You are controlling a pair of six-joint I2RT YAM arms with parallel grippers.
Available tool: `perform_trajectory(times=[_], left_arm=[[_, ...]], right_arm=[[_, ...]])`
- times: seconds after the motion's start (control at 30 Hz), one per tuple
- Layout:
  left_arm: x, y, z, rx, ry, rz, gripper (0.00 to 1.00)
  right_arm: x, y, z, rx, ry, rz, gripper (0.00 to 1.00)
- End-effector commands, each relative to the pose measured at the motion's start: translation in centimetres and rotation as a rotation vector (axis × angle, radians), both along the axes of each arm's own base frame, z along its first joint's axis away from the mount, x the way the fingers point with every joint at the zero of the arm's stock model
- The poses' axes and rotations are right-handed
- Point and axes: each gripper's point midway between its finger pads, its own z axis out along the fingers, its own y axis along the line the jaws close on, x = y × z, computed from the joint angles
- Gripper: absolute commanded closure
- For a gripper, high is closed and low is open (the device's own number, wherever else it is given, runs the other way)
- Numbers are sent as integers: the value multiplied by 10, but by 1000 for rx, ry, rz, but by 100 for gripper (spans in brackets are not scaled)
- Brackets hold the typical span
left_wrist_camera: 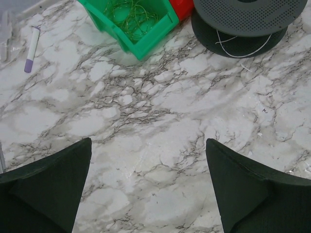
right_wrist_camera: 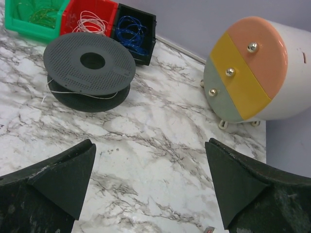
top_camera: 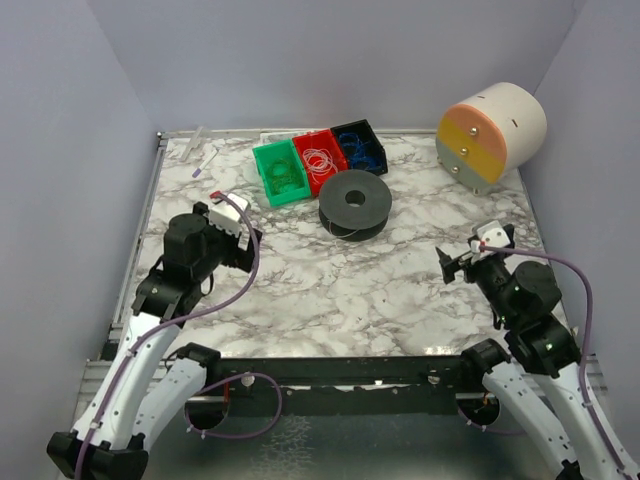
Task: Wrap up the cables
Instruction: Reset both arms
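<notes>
The cables lie in three small bins at the back of the marble table (top_camera: 340, 290). Green cables (top_camera: 280, 175) fill the green bin, whitish cables (top_camera: 320, 160) the red bin, blue cables (top_camera: 360, 150) the black bin. They also show in the right wrist view as green (right_wrist_camera: 41, 14), whitish (right_wrist_camera: 90, 22) and blue (right_wrist_camera: 129, 29) coils. A dark grey spool (top_camera: 355, 203) stands before the bins with a thin white wire (left_wrist_camera: 240, 51) round its core. My left gripper (top_camera: 245, 235) (left_wrist_camera: 148, 184) is open and empty over bare marble. My right gripper (top_camera: 462, 262) (right_wrist_camera: 150, 189) is open and empty.
A white drum with a peach, yellow and grey-green face (top_camera: 490, 135) stands at the back right corner. A white marker with a purple cap (top_camera: 205, 160) lies at the back left. Grey walls close in three sides.
</notes>
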Motion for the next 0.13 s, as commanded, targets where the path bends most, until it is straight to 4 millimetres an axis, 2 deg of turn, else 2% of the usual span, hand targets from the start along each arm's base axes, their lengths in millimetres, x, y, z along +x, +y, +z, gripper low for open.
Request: perform_trajectory(times=[0.0,0.1], left_arm=[[3,5,-2,-5,-16,36,1],[4,5,-3,-8,-13,41,1]], right_arm=[[-2,0,4,43,-12,3,0],[-2,1,4,53,-11,1,0]])
